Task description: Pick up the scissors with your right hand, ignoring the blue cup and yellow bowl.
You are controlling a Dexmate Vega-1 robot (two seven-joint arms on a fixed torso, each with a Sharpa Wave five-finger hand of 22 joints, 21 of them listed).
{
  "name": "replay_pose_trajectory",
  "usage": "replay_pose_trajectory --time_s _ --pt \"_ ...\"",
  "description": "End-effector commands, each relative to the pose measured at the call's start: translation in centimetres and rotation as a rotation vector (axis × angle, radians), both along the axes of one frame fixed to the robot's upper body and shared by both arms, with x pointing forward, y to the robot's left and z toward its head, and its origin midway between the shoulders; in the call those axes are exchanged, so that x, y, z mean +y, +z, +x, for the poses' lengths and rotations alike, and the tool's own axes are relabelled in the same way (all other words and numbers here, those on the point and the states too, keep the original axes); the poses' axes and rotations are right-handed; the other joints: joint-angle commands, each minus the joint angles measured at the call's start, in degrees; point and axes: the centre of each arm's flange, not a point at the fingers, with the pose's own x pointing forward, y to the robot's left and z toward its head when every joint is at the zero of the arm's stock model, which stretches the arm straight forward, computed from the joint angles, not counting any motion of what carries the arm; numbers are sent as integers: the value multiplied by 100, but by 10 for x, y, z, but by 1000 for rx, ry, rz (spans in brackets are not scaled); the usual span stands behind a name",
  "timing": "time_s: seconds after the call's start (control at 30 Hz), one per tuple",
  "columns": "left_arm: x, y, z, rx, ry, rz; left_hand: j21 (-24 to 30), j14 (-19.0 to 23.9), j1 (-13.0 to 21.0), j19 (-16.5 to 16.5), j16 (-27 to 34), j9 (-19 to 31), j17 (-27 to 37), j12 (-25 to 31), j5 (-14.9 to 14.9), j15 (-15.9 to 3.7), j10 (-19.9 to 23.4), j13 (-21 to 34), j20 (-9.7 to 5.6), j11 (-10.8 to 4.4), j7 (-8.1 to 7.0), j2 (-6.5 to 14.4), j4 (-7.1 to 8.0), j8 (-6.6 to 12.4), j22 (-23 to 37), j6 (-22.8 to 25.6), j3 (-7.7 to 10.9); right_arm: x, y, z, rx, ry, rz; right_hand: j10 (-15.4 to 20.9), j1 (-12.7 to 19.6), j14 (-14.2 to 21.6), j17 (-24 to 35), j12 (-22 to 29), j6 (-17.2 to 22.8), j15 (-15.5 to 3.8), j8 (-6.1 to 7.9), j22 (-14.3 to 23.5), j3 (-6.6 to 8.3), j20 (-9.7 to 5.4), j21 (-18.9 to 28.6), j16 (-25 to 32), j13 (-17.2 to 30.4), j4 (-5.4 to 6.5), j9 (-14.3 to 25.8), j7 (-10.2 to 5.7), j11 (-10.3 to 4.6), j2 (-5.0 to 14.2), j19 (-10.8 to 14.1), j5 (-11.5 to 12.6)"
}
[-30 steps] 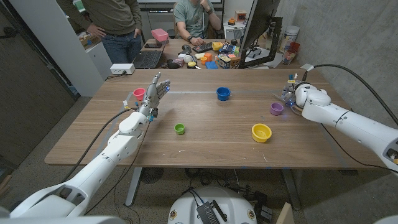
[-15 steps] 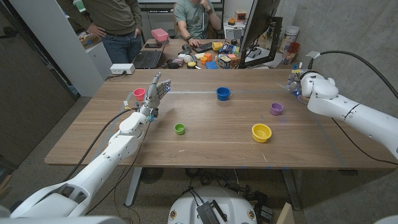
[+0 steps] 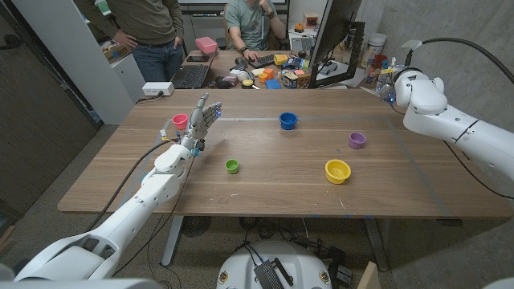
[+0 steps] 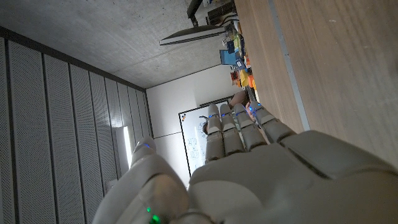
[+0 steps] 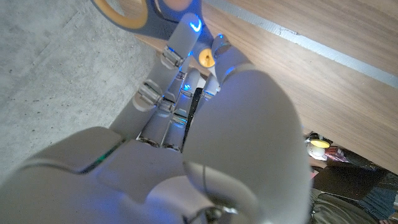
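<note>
The scissors (image 5: 127, 14) have orange and blue-grey handles, and their dark blade (image 5: 191, 115) runs down between the fingers of my right hand (image 5: 205, 130), which grips them. In the head view my right hand (image 3: 389, 83) hangs raised over the table's far right corner. The blue cup (image 3: 288, 120) stands at the far middle of the table. Nearer the front right is the yellow bowl (image 3: 337, 171). My left hand (image 3: 202, 115) stands upright at the far left with its fingers spread and nothing in it; its palm side shows in the left wrist view (image 4: 249, 168).
A purple cup (image 3: 357, 140), a green cup (image 3: 232, 166) and a pink cup (image 3: 180, 121) stand on the wooden table (image 3: 265, 193). Two people, a laptop, a monitor and cluttered toys are behind the far edge.
My right arm has risen and drawn back from beside the purple cup to the far right corner, carrying the scissors. My left arm has stayed still.
</note>
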Motion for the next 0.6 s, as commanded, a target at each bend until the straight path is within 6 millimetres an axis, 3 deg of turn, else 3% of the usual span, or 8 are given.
replay_pose_trajectory --time_s 0.03,0.37,0.6 --pt "0 0 2 -8 -18 -3 13 -13 14 45 37 28 26 22 25 6 17 35 42 -59 -2 49 1 22 34 38 -38 12 46 -38 -75 -32 -49 63 573 522 51 34 65 -832 27 7 67 -1 69 42 44 16 25 25 14 636 -47 -18" --pt "1 0 2 -15 -26 -7 14 -18 18 43 36 28 25 21 26 7 14 35 46 -6 -2 52 0 22 34 46 -46 17 74 -66 -134 -62 -83 147 552 601 112 55 98 -828 28 10 78 -11 141 60 116 6 37 36 -5 630 -76 -51" --pt "3 1 0 -23 -26 -11 16 -21 21 43 35 28 25 21 27 6 14 35 40 -37 -7 54 -1 20 33 45 -51 17 82 -76 -149 -73 -85 170 530 667 165 56 111 -824 34 12 68 -14 183 92 162 5 60 42 -20 616 -100 -67"
